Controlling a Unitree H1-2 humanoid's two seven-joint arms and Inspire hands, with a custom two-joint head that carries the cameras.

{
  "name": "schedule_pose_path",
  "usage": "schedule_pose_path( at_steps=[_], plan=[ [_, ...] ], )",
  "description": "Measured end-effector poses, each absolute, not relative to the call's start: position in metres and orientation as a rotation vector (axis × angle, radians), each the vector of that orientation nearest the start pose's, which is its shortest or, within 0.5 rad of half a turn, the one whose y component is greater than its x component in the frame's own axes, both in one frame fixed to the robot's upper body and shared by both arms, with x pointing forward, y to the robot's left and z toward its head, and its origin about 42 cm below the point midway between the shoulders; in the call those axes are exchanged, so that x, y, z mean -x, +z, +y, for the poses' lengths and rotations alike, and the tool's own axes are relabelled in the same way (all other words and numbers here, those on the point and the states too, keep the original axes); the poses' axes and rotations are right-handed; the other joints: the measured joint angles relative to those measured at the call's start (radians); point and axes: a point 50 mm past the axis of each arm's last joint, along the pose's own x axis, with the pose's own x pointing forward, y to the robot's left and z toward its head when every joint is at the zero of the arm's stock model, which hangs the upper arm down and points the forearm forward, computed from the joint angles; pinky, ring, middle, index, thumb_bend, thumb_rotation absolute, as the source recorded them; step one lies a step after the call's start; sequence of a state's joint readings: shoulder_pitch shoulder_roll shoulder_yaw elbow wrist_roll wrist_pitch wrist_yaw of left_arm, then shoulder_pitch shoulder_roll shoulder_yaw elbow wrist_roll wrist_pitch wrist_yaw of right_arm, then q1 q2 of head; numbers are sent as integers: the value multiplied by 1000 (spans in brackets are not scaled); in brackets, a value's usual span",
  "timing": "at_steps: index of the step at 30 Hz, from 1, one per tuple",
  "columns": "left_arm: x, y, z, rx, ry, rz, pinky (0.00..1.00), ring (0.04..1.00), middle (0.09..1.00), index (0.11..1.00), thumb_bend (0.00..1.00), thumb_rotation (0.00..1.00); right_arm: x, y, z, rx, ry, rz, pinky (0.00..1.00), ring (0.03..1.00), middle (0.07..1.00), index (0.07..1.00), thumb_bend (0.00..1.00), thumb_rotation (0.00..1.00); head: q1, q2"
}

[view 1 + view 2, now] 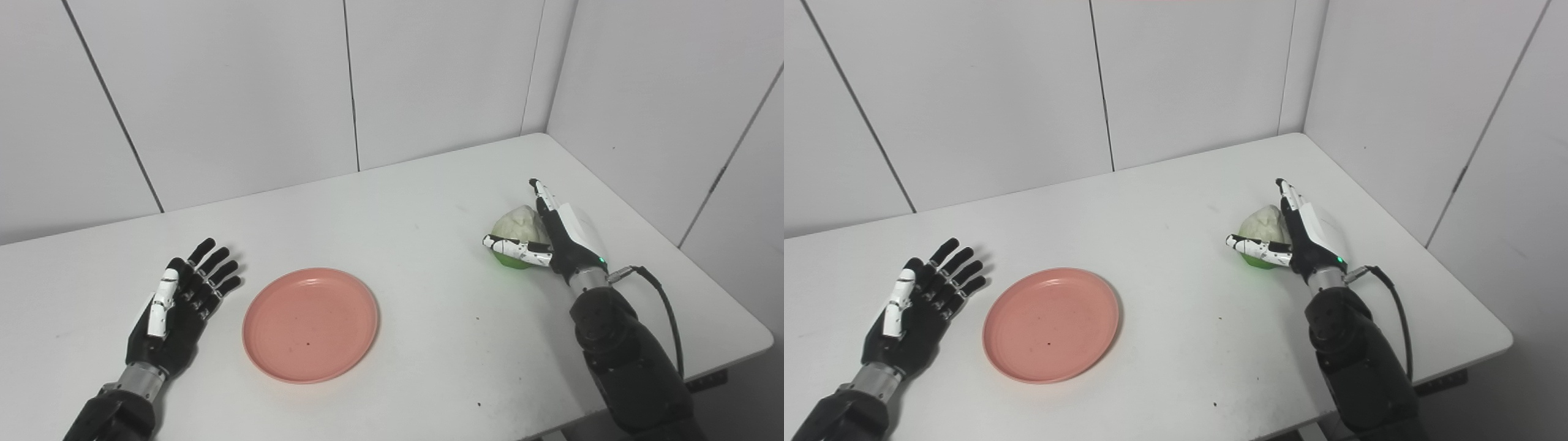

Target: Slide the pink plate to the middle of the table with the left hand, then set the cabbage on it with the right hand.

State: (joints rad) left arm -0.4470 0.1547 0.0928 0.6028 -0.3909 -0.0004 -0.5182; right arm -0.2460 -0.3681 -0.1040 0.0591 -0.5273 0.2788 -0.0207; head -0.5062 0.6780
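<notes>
The pink plate (pixel 310 324) is lying flat on the white counter (pixel 429 202), left of centre, bare of any load. The left hand (pixel 177 306) is resting beside it on its left, palm up, fingers spread, holding nothing, close to the rim but apart from it. The cabbage (pixel 519 229) is sitting well off to the right, pale above and brighter green at the base. The right hand (pixel 545 236) is cupping it from the right side, thumb reaching across the near face and fingers standing up behind; contact looks likely, but whether the grip is actually closing on it cannot be told. Judgement: the plate lies to the left of the cabbage and slightly nearer the robot, so the carry would be running leftward across open counter. The cabbage shows no clear long axis. Its far and right sides are hidden by the hand, and its underside contact is hard to make out.
</notes>
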Motion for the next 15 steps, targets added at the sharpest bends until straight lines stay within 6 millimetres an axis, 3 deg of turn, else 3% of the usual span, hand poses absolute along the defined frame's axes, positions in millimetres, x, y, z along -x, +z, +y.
schedule_pose_path(
  at_steps=[9, 15],
  plan=[
    [-417, 99, 247, 295, -439, 70, 856, 876, 900, 888, 497, 901, -362, 171, -362, 853, -313, 97, 891, 1000, 1000, 1000, 1000, 626, -2, 3],
    [-417, 99, 247, 295, -439, 70, 858, 879, 904, 891, 498, 900, -362, 166, -365, 815, -350, 102, 870, 985, 1000, 1000, 1000, 490, -3, 6]
  ],
)
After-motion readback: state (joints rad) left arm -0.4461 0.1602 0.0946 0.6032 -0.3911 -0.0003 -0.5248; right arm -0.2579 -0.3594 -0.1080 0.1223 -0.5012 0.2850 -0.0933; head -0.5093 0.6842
